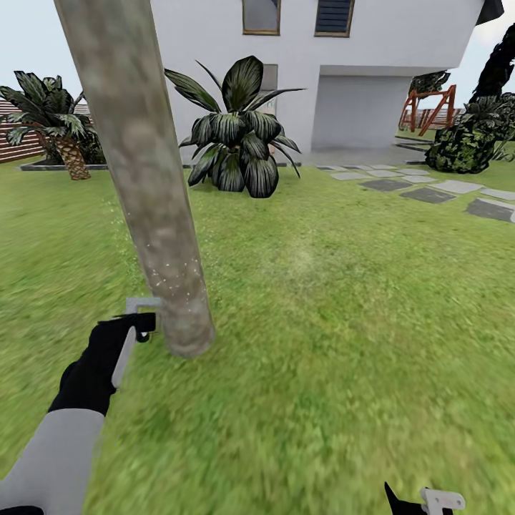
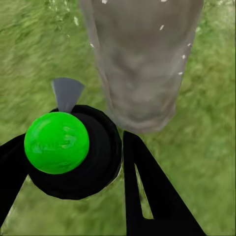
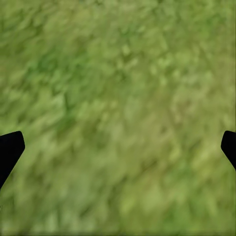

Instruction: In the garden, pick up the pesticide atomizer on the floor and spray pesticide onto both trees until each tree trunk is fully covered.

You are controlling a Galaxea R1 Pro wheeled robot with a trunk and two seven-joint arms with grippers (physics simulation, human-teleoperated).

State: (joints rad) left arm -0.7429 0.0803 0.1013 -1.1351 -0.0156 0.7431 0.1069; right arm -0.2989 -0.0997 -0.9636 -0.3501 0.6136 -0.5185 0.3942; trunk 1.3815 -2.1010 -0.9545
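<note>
Left end effector (image 2: 98, 162) pinching green-ball black atomizer (image 2: 58, 142), nozzle beside thick grey-brown tree trunk (image 1: 146, 186). White specks (image 1: 172, 275) low down. Spraying step; next aim higher. Right end effector (image 3: 118, 147) spread.

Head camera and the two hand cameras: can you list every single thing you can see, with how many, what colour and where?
Tree trunk: one, mottled grey-brown, left of middle, leaning, rising from the grass.
Pesticide specks: many, white, scattered on the lower trunk.
Atomizer: one, green ball on a black body with a grey nozzle, held beside the trunk base.
Grass: one lawn, green, all around.
Big leafy plant: one, dark green, behind the trunk by the house.
Palm: one, green, far left.
House: one, white, at the back.
Stepping stones: several, grey, right.
Bush: one, dark green, far right.
Left gripper: black, shut on the atomizer.
Right gripper: black, open over grass.
</note>
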